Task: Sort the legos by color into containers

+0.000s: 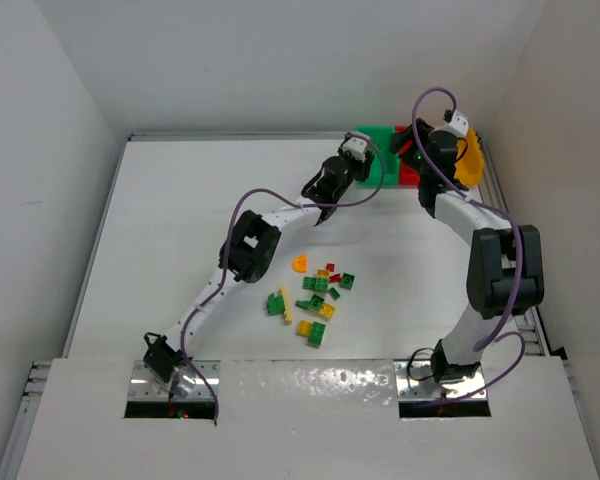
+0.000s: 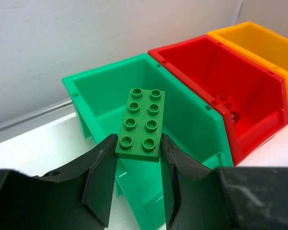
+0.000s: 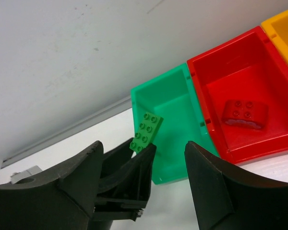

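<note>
Log entry. I am watching the left arm reaching to the far right of the table [image 1: 180, 220]. Three joined bins are sitting there in a row: green bin [image 2: 192, 120] on the left, red bin [image 2: 259, 96] in the middle, yellow-orange bin [image 2: 273, 43] on the right.

The left gripper [image 2: 138, 143] is pinching a green brick [image 2: 140, 120], two studs by four, at its near end. The jaws are sitting narrow, one finger pressing each long side, and the studs are facing the wrist camera. From the left wrist, the brick is showing against the green bin's open inside. From the right wrist, it is showing at that bin's left rim, raised above the bin floor. I cannot tell how high it is hanging.

The right gripper [image 3: 145, 145] is hovering by the same bins, fingers spread wide and holding nothing, its camera looking down on the green and red bins. A red brick [image 3: 242, 115] is lying studs-up on the red bin's floor. Only part of the yellow-orange bin is showing, so I cannot tell its contents.

The loose legos [image 1: 315, 295] are lying clustered mid-table, nearer than the bins and well apart from them. They are green, yellow and red, some stacked, with an orange half-round piece [image 1: 299, 263] at the cluster's far left.
</note>
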You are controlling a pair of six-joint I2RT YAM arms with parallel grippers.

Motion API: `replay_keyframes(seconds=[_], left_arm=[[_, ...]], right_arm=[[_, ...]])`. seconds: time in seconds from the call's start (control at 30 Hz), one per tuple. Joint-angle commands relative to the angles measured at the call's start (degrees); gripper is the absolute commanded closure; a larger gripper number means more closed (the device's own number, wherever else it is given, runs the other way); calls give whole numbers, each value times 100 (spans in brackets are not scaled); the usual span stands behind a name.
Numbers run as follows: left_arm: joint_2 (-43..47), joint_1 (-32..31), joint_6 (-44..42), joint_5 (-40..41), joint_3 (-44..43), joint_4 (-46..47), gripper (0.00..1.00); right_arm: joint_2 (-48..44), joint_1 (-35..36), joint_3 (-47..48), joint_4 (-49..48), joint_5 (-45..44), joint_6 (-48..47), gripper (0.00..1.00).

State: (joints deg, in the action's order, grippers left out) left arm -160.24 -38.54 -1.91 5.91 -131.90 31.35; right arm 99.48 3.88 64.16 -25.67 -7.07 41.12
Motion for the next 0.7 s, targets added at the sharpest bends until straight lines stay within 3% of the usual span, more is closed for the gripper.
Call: replay_keyframes(seconds=[0.0, 0.23, 0.33, 0.43, 0.67], left_arm=[[37, -39, -28, 77, -170, 424, 100], [-16, -57, 15, -81, -135, 486, 89], [-16, -65, 15, -73, -135, 512, 77], [-16, -65, -28, -125, -152, 538, 59], [2, -65, 7, -187, -205, 530, 41]], right_arm=[[-201, -10, -53, -263, -22, -201, 32], [-192, -10, -62, -254, -40, -333, 32], [-192, -10, -62, -245, -40, -351, 32], [-192, -10, -35, -228, -31, -386, 32], [-219, -10, 35, -158, -14, -456, 32]])
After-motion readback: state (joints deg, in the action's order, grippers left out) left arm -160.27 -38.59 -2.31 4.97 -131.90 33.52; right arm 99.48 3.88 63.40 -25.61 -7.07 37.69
